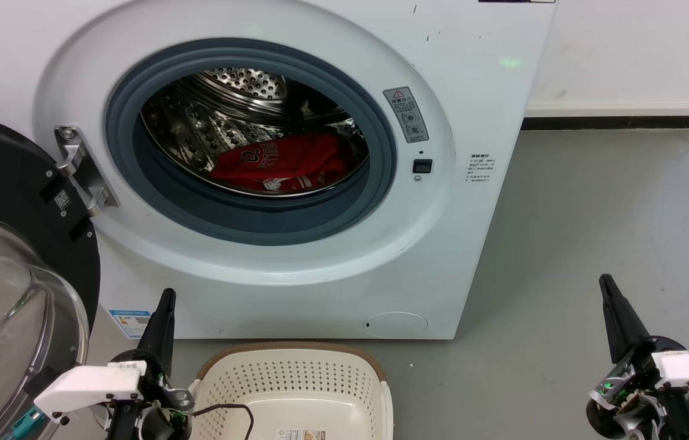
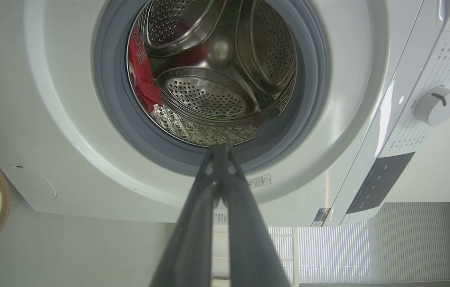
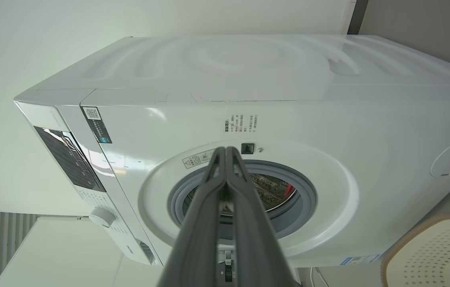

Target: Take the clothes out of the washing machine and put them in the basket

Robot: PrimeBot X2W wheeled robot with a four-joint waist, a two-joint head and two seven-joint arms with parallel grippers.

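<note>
White boxy washing machine (image 1: 332, 287) at twelve o'clock of the head view, round mouth ringed by smooth grey rubber gasket (image 1: 247, 227). Within, shiny perforated steel drum (image 1: 240, 82); at its six o'clock, soft crumpled red clothes (image 1: 283, 162), white "23" lettering and striped trim showing. Black-rimmed domed glass door (image 1: 8, 183) swung open at nine o'clock. Low cream perforated plastic basket (image 1: 289, 374), rounded, brown woven-look rim, on smooth grey floor (image 1: 595, 214) at six o'clock. Left claw (image 1: 167, 294) at seven o'clock, right claw (image 1: 606, 281) at four o'clock: both long, dark, tapered, pinched narrow with tips touching, gripping nothing.
</note>
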